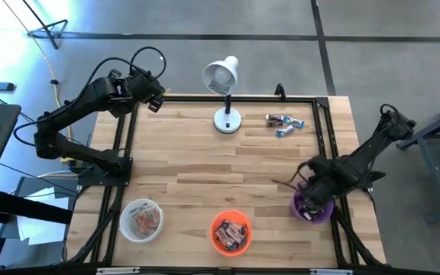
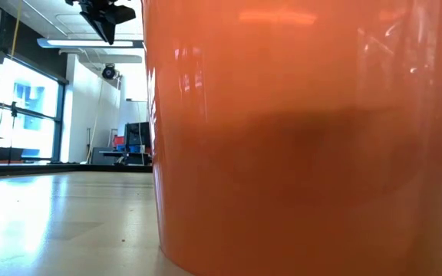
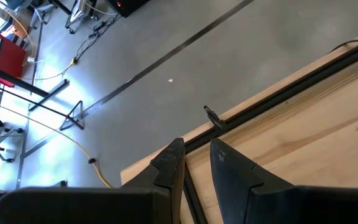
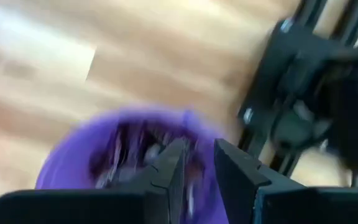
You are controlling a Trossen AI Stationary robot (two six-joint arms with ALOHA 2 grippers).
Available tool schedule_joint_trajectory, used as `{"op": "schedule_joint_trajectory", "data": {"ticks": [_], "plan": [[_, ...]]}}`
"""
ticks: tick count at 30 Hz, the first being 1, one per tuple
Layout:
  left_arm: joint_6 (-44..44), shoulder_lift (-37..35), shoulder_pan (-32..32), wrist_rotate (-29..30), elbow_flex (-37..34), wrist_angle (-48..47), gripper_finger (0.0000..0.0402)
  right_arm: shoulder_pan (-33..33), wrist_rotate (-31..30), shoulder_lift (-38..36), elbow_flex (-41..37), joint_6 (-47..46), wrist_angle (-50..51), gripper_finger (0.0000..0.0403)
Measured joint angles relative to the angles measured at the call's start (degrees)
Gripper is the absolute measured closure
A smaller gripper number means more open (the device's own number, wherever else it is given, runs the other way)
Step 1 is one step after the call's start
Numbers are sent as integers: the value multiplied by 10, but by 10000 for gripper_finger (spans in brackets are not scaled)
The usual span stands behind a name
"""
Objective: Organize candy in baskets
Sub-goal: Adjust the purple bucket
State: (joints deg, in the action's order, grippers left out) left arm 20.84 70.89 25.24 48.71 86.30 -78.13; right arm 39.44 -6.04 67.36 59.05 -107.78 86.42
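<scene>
Wooden tabletop with a black frame, grey floor all around. From above: the right gripper hangs right over the purple basket at about 4 o'clock on the table, while the loose candies sit up at 1 o'clock, beside the white lamp. So the next candy lies toward 11 o'clock from that gripper, and the right arm looks closer to it. The left gripper waits at the 11 o'clock corner.

Table-level view: the orange basket blocks nearly everything.

Left wrist: fingers a small gap apart, nothing held.

Right wrist: blurry, fingers slightly parted over the purple basket; can't tell if they hold anything.
</scene>
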Motion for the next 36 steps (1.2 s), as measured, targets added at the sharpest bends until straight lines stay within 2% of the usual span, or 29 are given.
{"op": "schedule_joint_trajectory", "data": {"ticks": [4, 7, 10, 14, 26, 32, 36], "plan": [[0, 0, 0, 1, 0, 0, 337, -54, -45, -3, -35, 12, 4, 321], [0, 0, 0, 1, 0, 0, 337, -94, -49, -3, -64, 37, 2, 321], [-1, 0, 0, 0, 0, 0, 337, -126, -26, -3, -96, 74, -20, 321], [-1, 0, 0, -1, 0, -1, 337, -146, 35, -3, -128, 114, -76, 321], [-4, 0, 0, -1, 0, -5, 337, -106, 189, -3, -139, 118, -217, 321], [-5, 0, 0, -1, 0, -5, 337, -61, 240, -2, -120, 86, -274, 321], [-5, 0, 0, -1, 0, -5, 337, -38, 238, -3, -96, 73, -272, 321]]}}
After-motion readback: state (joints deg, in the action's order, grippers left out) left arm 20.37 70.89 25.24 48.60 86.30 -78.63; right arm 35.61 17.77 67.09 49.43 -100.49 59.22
